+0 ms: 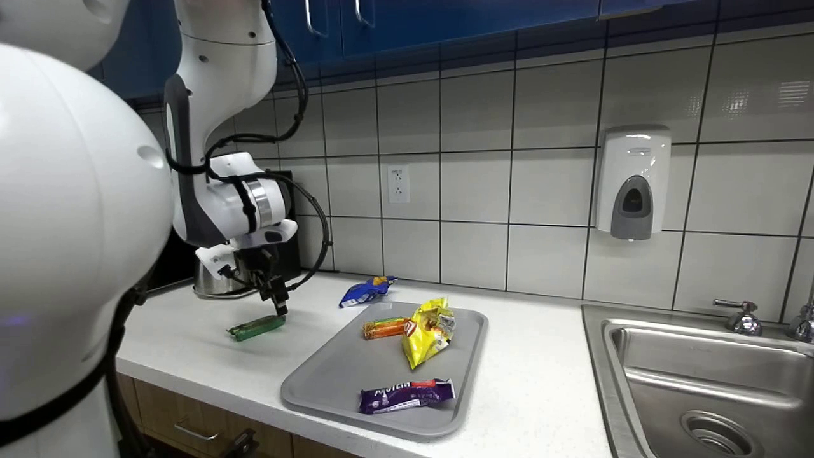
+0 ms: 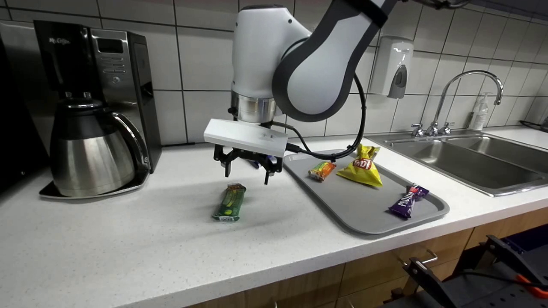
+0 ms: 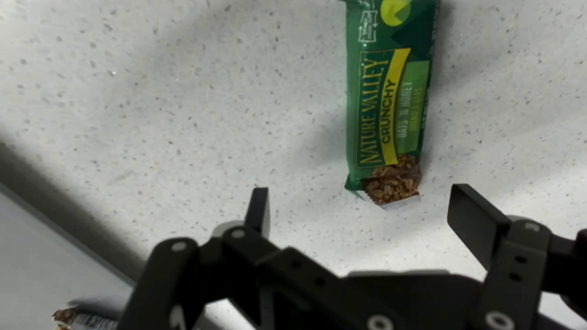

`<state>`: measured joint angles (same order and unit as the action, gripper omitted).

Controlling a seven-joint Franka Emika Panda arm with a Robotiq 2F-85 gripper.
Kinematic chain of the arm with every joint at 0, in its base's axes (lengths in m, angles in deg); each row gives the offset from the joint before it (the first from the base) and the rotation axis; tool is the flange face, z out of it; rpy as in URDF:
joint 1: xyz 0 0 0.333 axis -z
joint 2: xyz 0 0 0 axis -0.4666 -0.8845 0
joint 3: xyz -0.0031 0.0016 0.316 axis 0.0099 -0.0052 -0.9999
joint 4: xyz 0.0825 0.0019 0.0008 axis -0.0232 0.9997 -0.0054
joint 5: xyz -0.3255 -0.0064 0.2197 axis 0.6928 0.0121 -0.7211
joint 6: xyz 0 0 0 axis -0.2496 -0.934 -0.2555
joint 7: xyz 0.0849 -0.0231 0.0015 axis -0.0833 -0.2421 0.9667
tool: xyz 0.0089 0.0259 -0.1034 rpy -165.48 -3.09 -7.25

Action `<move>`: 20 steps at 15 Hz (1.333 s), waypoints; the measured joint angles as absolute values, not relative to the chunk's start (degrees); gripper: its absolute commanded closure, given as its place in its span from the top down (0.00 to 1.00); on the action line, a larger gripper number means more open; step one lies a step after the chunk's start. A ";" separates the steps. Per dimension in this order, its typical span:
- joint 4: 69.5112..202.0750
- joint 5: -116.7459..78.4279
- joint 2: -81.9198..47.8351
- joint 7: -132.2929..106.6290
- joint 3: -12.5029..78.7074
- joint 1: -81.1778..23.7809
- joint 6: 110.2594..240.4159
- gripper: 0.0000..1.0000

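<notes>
The gripper (image 2: pixel 247 179) hangs with jaws apart, holding nothing. Below it, just past the jaws in the wrist view, lies the green bar (image 3: pixel 387 98): probably light, stiff, crumbly, slick-wrapped, best pinched gently across its middle.

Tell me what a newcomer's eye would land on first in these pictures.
Probably the large white arm over the counter, its black hand spread wide near one end of the green snack bar. The bright yellow bag on the gray tray would likely catch the eye next. In an exterior view, the shiny coffee pot in the coffee maker also stands out.
</notes>
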<state>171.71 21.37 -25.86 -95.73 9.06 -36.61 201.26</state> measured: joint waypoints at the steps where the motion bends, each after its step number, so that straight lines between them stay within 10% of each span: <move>1: 172.19 21.37 -25.38 -95.73 9.25 -36.38 201.26 1.00; 20: 179.58 21.40 -18.10 -95.74 17.35 -32.95 201.22 1.00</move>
